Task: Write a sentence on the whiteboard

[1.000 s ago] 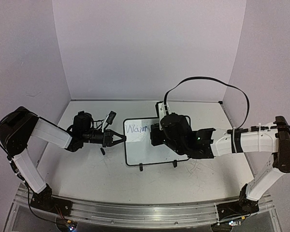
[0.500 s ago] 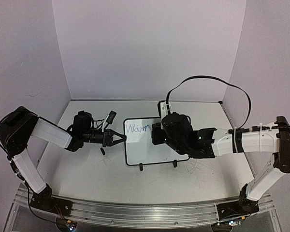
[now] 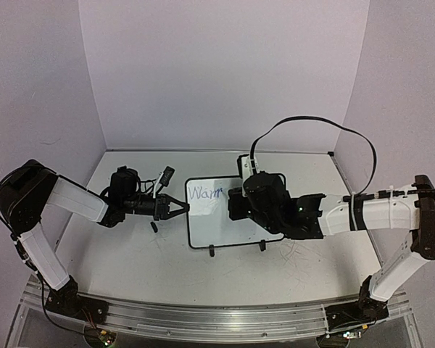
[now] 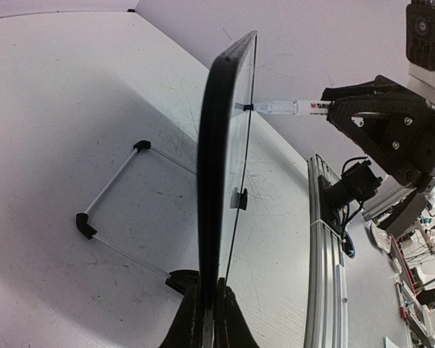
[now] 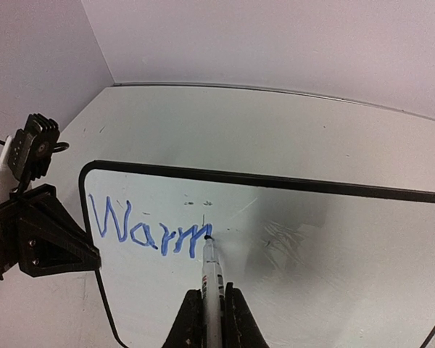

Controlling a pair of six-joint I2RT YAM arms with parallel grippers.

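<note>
Right wrist view: right hand (image 5: 209, 310) clamped on a marker (image 5: 212, 275), tip touching the whiteboard (image 5: 326, 246) at the unfinished last stroke of the final "m". The sentence (image 5: 145, 230) so far = one almost finished blue word, "Warm", in the board's upper-left corner. No second word started. The rest of that line and everything below it is blank. Judgement: early in the task, most of the writing left. Next would be finishing the "m", then a gap, then the following word on the same line.

Left hand (image 3: 183, 208) is closed on the board's left edge, steadying it. Its wrist view shows the frame pinched between the fingers, board seen edge-on.

Location: board sits in the middle of the table (image 3: 130, 268), between the two arms, with its two feet (image 3: 211, 251) at the near edge.

Orientation: board's long axis runs left-right across the table, written face turned up and toward the arms. How steeply it tilts can't be told. Text runs along that long axis, left to right, tops of the letters toward the far wall. Marker's long axis runs from the right hand out to the board, tip pointing away from the hand. In the left wrist view it meets the face roughly square-on.
</note>
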